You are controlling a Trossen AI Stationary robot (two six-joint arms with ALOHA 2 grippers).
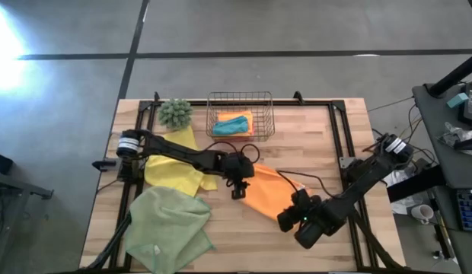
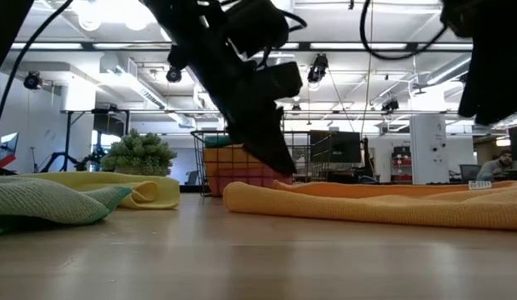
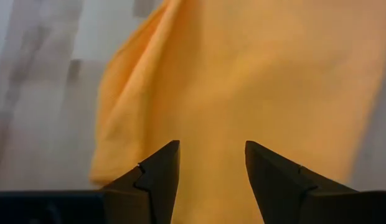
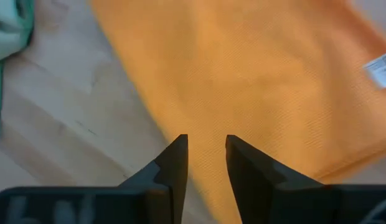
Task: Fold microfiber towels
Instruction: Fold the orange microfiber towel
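Over orange towel (image 1: 265, 194), both end effectors apparently open.

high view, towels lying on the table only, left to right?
Sage green towel → yellow towel → orange towel, with the left gripper and the right gripper at its two ends.

A wire basket (image 1: 240, 122) is set at the back of the counter (image 1: 312, 152), with folded towels (image 1: 234, 124) held inside it and a ball plant (image 1: 176, 113) placed to its left. One towel (image 1: 265, 194) is spread at the centre, between the left claw (image 1: 237, 192) and the right claw (image 1: 288, 221). Two more towels (image 1: 171, 171) (image 1: 167, 228) are laid at the left, one before the other.
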